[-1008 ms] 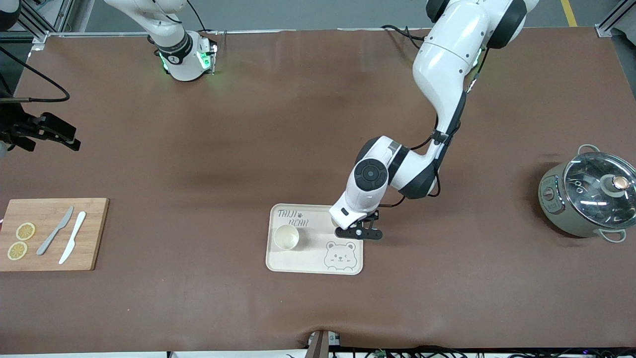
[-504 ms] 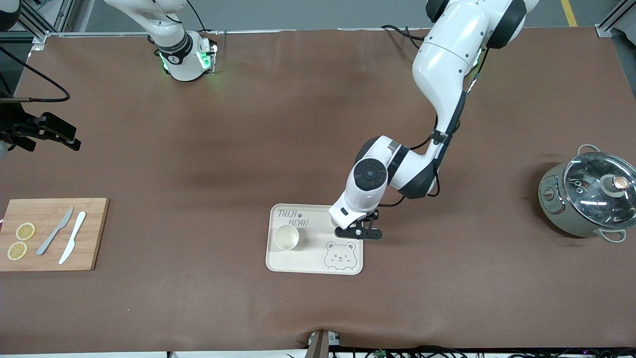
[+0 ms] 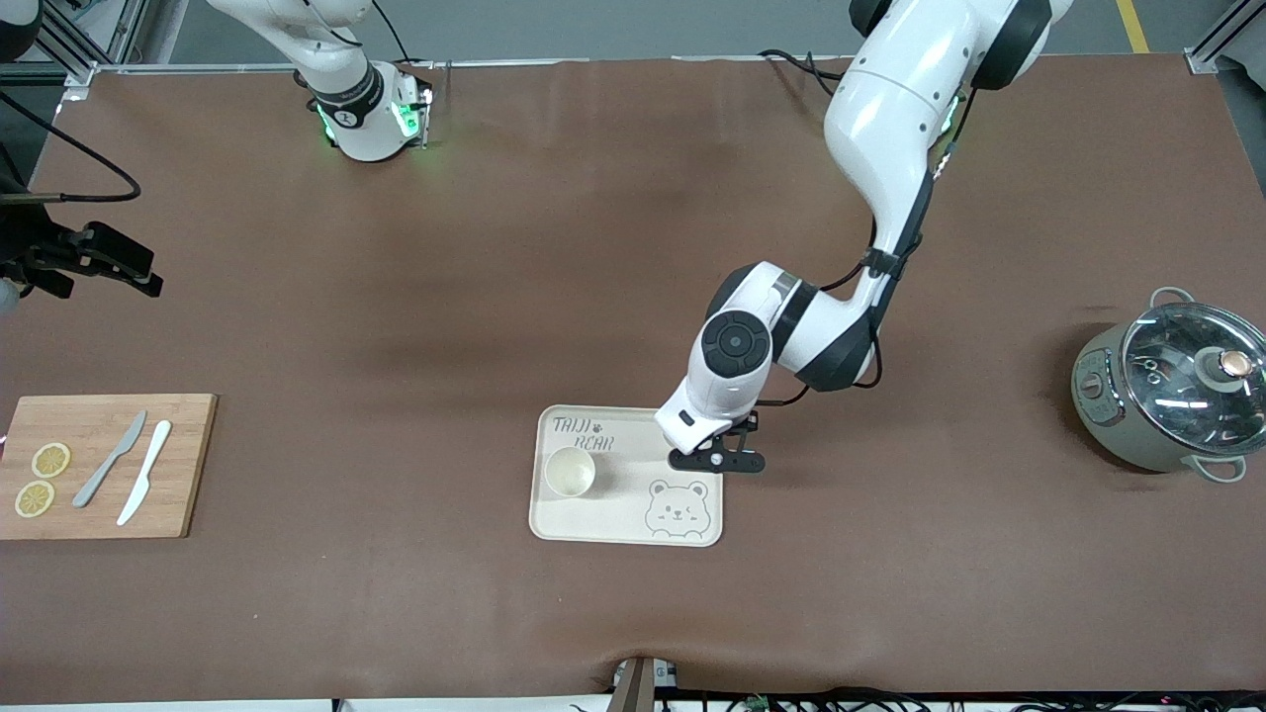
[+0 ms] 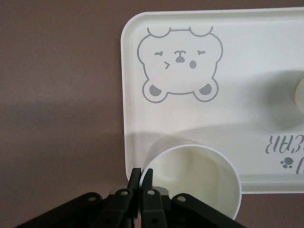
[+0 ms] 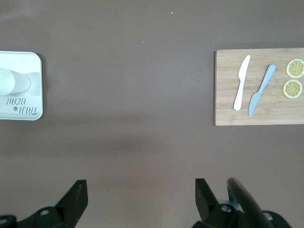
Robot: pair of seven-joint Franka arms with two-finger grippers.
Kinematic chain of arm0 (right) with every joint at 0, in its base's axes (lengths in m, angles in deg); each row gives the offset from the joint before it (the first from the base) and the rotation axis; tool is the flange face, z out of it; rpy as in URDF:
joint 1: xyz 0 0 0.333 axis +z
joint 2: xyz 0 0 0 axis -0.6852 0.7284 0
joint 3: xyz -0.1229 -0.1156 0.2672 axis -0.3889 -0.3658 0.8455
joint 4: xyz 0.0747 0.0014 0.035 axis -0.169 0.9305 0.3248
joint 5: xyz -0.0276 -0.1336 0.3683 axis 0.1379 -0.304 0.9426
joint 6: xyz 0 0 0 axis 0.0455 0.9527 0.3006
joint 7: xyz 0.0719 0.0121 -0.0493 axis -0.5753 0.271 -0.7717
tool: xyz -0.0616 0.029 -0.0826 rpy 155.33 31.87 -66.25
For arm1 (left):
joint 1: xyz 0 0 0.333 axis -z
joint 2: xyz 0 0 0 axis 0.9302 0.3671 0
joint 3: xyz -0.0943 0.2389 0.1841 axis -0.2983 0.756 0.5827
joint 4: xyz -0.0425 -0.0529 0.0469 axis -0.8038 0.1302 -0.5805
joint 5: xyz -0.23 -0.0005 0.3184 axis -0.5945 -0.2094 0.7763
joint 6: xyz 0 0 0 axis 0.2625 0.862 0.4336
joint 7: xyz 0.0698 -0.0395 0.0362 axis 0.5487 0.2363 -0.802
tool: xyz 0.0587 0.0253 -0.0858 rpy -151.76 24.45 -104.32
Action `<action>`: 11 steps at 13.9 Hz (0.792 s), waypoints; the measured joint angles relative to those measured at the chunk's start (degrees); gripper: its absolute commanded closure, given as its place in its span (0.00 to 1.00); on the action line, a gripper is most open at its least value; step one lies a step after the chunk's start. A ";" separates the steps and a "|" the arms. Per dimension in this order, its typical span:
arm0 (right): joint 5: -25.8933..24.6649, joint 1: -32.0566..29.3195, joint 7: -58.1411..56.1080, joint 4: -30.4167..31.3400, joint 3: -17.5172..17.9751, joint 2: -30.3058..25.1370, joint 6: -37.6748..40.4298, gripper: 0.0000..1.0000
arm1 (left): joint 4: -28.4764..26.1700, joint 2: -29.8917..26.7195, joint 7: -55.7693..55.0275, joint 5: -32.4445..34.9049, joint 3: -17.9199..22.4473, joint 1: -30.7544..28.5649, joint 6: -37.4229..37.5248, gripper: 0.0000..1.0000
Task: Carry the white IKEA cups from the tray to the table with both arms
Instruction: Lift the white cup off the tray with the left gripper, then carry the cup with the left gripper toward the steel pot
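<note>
Since the earlier frames, the left arm's elbow and forearm have shifted slightly, and the left end effector (image 3: 714, 461) sits marginally higher over the tray corner; nothing else on the worktop has changed place.

Left end effector: jaws pinched narrow on the wall of one white cup (image 4: 197, 178), one finger inside the rim and one outside, as seen in the left wrist view. This held cup is over the tray (image 3: 623, 522) at its corner nearest the left arm's end; whether its base touches the tray cannot be told. In the front view the wrist hides this cup.

Second white cup (image 3: 570, 472): upright on the tray, toward the right arm's end, just below the printed lettering and beside the bear drawing (image 3: 676, 507). The two cups are apart.

Right end effector (image 5: 140, 199): jaws spread wide, holding nothing, over bare worktop (image 3: 396, 326) near the right arm's end. That arm waits.

Surroundings: a wooden cutting board (image 3: 183, 465) lies at the right arm's end, carrying a grey knife (image 3: 109, 460), a white knife (image 3: 144, 472) and two lemon slices (image 3: 50, 460). A grey-green pot (image 3: 1118, 425) with a glass lid (image 3: 1192, 371) stands at the left arm's end, well apart from the tray.
</note>
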 measured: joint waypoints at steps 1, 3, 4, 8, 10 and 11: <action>0.00 0.00 0.00 0.00 0.00 0.00 0.01 0.00 | 0.15 -1.13 0.01 0.00 0.11 -0.06 1.37 1.00; 0.00 0.00 0.00 0.01 0.00 0.00 0.02 0.00 | 0.40 -3.95 0.13 0.00 0.26 -0.15 4.43 1.00; 0.00 0.00 0.00 0.02 0.01 0.00 0.03 0.00 | 0.51 -5.61 0.45 0.00 0.34 -0.26 6.20 1.00; 0.00 0.00 0.00 0.04 0.01 0.00 0.08 0.00 | 0.82 -13.38 3.39 0.01 0.62 -2.27 14.37 1.00; 0.00 0.00 0.00 0.06 0.02 0.01 0.62 0.00 | 0.86 -17.70 4.95 0.01 0.62 -4.06 18.65 1.00; 0.00 0.00 0.00 0.07 0.02 0.01 0.77 0.00 | 0.84 -19.58 5.61 0.01 0.63 -4.72 20.47 1.00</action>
